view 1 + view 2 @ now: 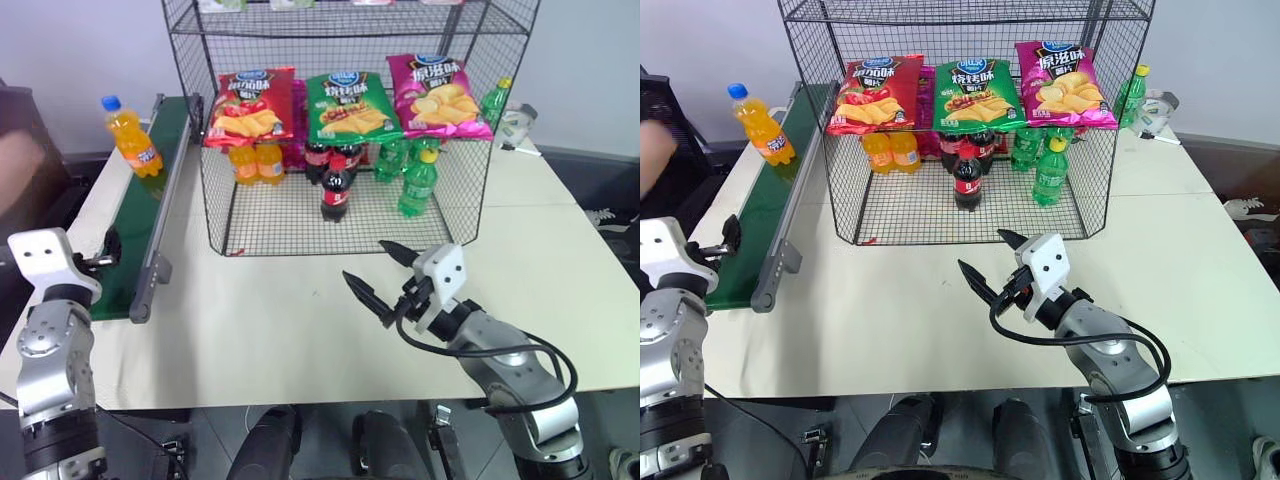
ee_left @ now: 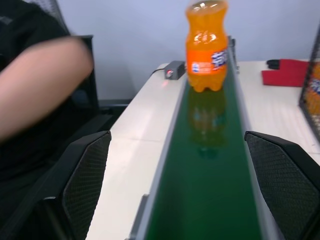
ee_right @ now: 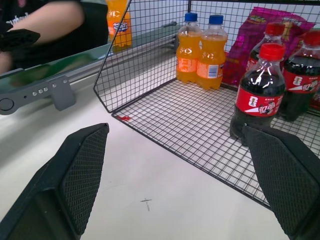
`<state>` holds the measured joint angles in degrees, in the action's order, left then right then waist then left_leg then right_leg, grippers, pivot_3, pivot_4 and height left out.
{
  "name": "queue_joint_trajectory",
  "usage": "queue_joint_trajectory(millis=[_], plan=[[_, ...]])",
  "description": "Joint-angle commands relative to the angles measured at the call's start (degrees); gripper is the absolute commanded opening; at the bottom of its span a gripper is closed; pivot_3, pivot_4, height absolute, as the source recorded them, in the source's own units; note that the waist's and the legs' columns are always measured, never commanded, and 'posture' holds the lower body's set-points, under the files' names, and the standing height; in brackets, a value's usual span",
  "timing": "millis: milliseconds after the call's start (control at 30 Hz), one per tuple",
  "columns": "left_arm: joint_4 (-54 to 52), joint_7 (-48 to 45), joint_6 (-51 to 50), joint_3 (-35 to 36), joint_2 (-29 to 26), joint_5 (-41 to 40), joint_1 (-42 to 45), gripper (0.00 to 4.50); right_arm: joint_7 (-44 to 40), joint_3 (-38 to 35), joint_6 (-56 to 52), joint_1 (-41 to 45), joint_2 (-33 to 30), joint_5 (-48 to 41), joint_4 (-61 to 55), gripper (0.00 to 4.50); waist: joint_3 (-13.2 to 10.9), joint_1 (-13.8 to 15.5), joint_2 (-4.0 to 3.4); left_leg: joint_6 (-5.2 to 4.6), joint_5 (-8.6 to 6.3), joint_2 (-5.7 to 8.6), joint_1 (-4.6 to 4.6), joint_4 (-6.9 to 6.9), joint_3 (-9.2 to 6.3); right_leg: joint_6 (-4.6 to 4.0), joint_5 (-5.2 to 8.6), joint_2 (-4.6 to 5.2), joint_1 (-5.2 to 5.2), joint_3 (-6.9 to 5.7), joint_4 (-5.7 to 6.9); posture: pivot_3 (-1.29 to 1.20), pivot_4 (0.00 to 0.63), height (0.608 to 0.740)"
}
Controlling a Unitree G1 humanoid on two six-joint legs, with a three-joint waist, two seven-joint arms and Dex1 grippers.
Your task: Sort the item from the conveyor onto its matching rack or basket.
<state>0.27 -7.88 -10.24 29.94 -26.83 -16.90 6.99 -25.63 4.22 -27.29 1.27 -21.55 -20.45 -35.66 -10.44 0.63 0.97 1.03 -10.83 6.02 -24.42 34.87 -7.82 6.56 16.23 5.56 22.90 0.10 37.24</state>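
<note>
Left gripper [image 2: 175,190] is hanging over the near end of the conveyor [image 1: 140,215], fingers apart, holding nothing. Right gripper [image 1: 380,268] is gaping empty before the rack [image 1: 345,215]. Orange bottle [image 1: 131,135] is standing upright at belt's far end.

A test lab: conveyor [image 1: 150,200] and stocked wire rack [image 1: 340,130] on white tables [image 1: 300,320].

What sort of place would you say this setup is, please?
Probably a lab mock-up of a shop sorting station: a short conveyor on a white table, and a wire rack stocked with soda bottles and chip bags.
</note>
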Motion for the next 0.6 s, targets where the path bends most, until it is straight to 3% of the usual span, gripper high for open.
queue_joint_trajectory(millis=[33,600], plan=[[-0.4,-0.5,2.1,0.7,-0.3,0.0,0.2,4.47,0.0,0.4,1.2,1.1,0.4,0.1,-0.8,4.5,0.0,0.0,0.0,0.0,0.0,0.0,0.0,0.0,0.0,-0.01,0.01,0.0,0.0,0.0,0.0,0.0,0.15,0.74],[-0.5,-2.6,3.0,0.7,0.3,-0.8,-0.4,4.47,0.4,0.4,0.9,1.9,0.6,0.0,-0.7,4.5,0.0,0.1,0.01,0.0,0.0,0.0,0.0,0.03,0.0,-0.05,0.02,0.0,-0.01,-0.01,0.0,0.0,0.15,0.74]])
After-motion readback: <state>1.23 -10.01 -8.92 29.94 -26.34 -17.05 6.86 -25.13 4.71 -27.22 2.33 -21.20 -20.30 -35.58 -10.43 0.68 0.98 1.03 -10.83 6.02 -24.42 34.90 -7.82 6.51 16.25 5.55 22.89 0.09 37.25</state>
